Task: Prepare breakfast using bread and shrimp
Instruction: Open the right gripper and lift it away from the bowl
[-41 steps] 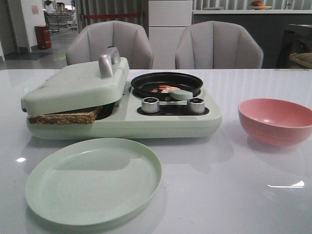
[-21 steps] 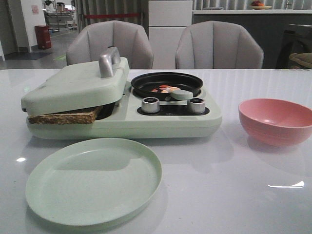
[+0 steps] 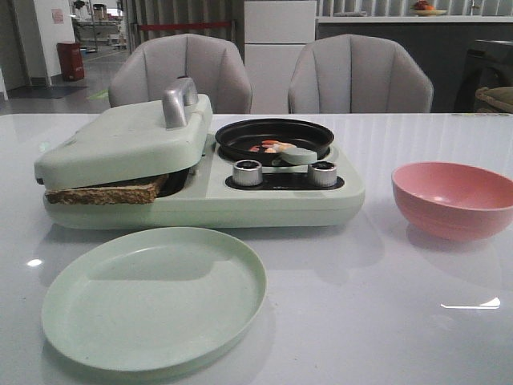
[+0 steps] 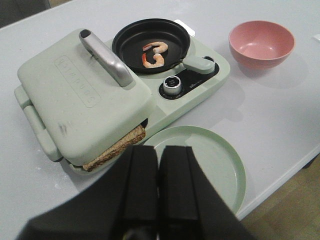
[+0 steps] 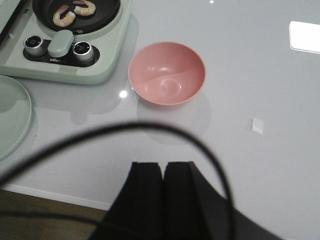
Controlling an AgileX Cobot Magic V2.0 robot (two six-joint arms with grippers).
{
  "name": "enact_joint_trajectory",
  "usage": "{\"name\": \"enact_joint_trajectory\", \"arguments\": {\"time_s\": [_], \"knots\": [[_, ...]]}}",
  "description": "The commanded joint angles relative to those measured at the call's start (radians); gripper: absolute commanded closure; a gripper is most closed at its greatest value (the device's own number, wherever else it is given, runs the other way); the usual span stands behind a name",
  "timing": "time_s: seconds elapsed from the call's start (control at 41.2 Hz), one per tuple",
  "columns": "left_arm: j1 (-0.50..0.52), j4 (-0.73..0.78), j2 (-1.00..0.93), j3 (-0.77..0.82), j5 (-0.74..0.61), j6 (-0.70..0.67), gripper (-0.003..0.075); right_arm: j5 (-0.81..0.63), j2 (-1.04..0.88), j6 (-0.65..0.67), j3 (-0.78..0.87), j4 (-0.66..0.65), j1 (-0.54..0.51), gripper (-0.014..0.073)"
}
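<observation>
The bread is clamped inside the pale green breakfast maker under its lowered lid, only the brown crust edge sticking out. Two pink-orange shrimp lie in the black pan on the maker's right side. My left gripper is shut and empty, held above the table's front edge near the green plate. Also shut and empty, my right gripper hovers over the front edge, short of the pink bowl. Neither gripper shows in the front view.
A pale green plate lies in front of the maker. A pink bowl stands to its right. Two knobs sit at the maker's front. A small white scrap lies on the table. Two chairs stand behind.
</observation>
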Motion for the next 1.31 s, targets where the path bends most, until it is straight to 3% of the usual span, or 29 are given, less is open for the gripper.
{"name": "enact_joint_trajectory", "arguments": {"time_s": [0.0,0.121,0.898,1.044,1.286], "knots": [[-0.008,0.004,0.002,-0.029,-0.072,-0.008,0.0619,-0.059,0.002,-0.002,-0.024,-0.004,-0.002,0.0588],[-0.008,0.004,0.002,-0.029,-0.072,-0.008,0.0619,-0.059,0.002,-0.002,-0.024,-0.004,-0.002,0.0631],[-0.004,0.015,-0.012,-0.025,-0.078,-0.003,0.0619,-0.09,0.002,-0.002,-0.024,-0.004,-0.002,0.0631],[0.092,0.069,-0.084,0.058,-0.161,0.001,0.0619,-0.09,0.002,-0.002,-0.024,-0.004,-0.002,0.0631],[0.378,0.108,-0.341,0.409,-0.468,0.001,0.0619,-0.09,0.002,-0.002,-0.024,-0.004,-0.002,0.0631]]}}
